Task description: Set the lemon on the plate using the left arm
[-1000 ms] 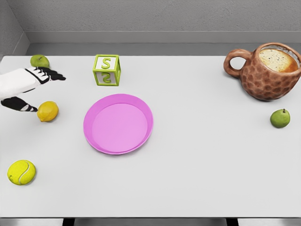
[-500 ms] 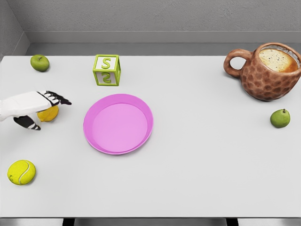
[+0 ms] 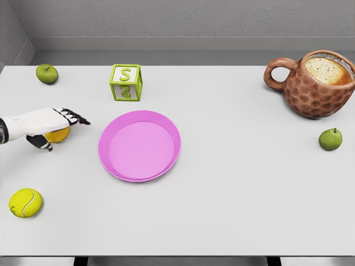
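Observation:
The yellow lemon (image 3: 59, 134) lies on the white table left of the pink plate (image 3: 139, 145), and only its lower right part shows. My left hand (image 3: 65, 133) lies over it, coming in from the left edge. Its black-tipped fingers (image 3: 77, 117) stretch out straight toward the plate above the lemon, while the thumb (image 3: 44, 143) hangs down on the lemon's near left side. The hand is open and has not closed on the fruit. The plate is empty, only a short gap to the right of the fingertips. My right arm is out of view.
A green apple (image 3: 47, 73) sits at the far left corner, and a green letter block (image 3: 126, 82) stands behind the plate. A tennis ball (image 3: 25, 203) lies at the near left. A brown mug (image 3: 316, 83) and a green pear (image 3: 330, 139) are far right.
My left hand has come down from above and behind the lemon, settled over it and shifted slightly right. The lemon, fully visible before, is now mostly covered.

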You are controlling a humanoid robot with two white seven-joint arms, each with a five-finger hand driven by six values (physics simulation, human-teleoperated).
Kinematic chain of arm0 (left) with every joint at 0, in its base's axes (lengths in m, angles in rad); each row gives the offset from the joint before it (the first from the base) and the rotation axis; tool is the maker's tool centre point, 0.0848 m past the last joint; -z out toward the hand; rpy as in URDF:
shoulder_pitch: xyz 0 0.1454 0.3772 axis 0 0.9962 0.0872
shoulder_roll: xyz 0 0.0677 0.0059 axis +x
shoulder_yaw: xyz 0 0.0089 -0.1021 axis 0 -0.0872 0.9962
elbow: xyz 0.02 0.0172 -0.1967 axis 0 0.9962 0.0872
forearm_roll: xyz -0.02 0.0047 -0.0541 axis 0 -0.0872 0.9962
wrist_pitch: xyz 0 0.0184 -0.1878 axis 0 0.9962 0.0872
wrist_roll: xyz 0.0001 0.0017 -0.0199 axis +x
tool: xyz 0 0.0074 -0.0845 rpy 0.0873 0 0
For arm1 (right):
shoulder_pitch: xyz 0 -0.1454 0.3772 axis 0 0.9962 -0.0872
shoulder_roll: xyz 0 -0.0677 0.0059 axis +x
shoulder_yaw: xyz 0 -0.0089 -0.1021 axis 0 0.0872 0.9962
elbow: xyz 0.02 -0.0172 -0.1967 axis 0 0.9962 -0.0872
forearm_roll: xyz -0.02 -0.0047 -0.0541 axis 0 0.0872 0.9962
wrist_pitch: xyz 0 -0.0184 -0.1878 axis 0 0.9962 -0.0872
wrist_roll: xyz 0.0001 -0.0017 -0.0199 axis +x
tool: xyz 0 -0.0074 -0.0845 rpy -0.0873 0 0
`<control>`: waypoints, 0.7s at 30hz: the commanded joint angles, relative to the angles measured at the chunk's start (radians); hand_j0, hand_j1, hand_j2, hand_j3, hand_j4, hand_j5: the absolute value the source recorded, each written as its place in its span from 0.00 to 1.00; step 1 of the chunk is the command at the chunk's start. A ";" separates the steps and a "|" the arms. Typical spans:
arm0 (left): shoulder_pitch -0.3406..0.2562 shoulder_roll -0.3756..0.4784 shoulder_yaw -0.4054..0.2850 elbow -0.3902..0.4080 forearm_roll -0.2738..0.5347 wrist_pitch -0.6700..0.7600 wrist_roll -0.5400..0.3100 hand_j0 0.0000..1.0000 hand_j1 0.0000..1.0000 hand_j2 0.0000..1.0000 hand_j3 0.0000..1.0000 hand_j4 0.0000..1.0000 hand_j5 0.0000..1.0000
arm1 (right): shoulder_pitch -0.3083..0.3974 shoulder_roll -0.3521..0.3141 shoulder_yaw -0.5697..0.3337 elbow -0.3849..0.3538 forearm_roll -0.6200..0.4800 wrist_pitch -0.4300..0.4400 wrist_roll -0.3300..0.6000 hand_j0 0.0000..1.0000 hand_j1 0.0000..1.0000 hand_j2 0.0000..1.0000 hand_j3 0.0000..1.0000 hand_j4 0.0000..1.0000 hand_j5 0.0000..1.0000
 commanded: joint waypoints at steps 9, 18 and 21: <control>-0.003 0.015 -0.010 0.016 0.005 0.002 -0.001 1.00 1.00 1.00 1.00 1.00 1.00 | 0.000 0.000 0.000 0.000 -0.001 0.000 0.000 1.00 1.00 1.00 1.00 1.00 1.00; -0.005 0.034 -0.018 0.017 0.000 0.002 -0.001 0.73 0.73 0.73 0.73 0.73 0.73 | 0.000 0.000 0.000 0.000 -0.001 0.000 0.000 1.00 1.00 1.00 1.00 1.00 1.00; -0.006 0.041 -0.018 0.017 0.003 0.002 -0.001 0.72 0.72 0.72 0.72 0.72 0.72 | 0.000 0.000 0.000 0.000 -0.001 0.000 0.000 1.00 1.00 1.00 1.00 1.00 1.00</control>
